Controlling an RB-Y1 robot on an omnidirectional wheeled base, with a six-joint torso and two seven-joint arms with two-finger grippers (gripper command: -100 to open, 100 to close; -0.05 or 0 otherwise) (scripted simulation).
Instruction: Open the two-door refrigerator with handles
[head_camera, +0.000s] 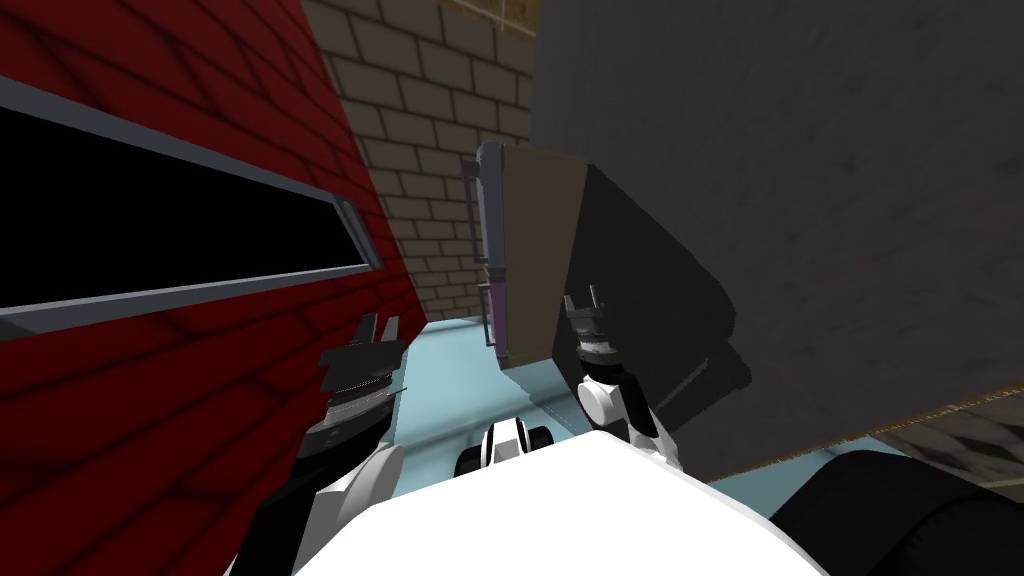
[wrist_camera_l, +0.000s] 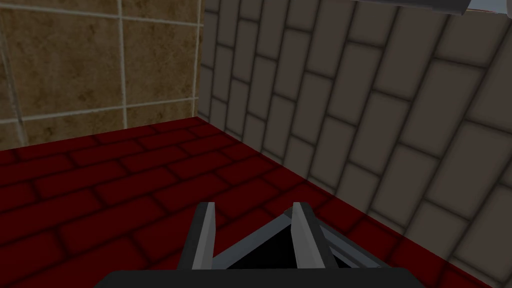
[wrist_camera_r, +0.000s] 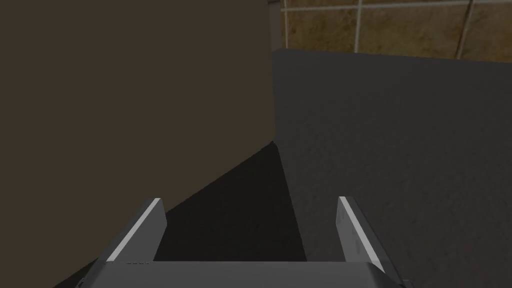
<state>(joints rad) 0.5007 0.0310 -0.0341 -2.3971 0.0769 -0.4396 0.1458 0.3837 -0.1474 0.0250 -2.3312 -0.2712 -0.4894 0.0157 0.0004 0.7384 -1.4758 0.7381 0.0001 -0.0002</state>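
Refrigerator (head_camera: 540, 250), brown, stands just beyond the right gripper (head_camera: 582, 297), whose fingers are spread with nothing between them. The head view adds its handles (head_camera: 487, 215) on the far edge, and the left gripper (head_camera: 380, 322), fingers slightly apart, left of it.

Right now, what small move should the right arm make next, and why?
Probably move the right gripper round the brown side panel towards the door handles, to open a door. The gripper is open and holds nothing. It sits by the shadow that the refrigerator casts on the dark grey wall, and the doors are still shut.
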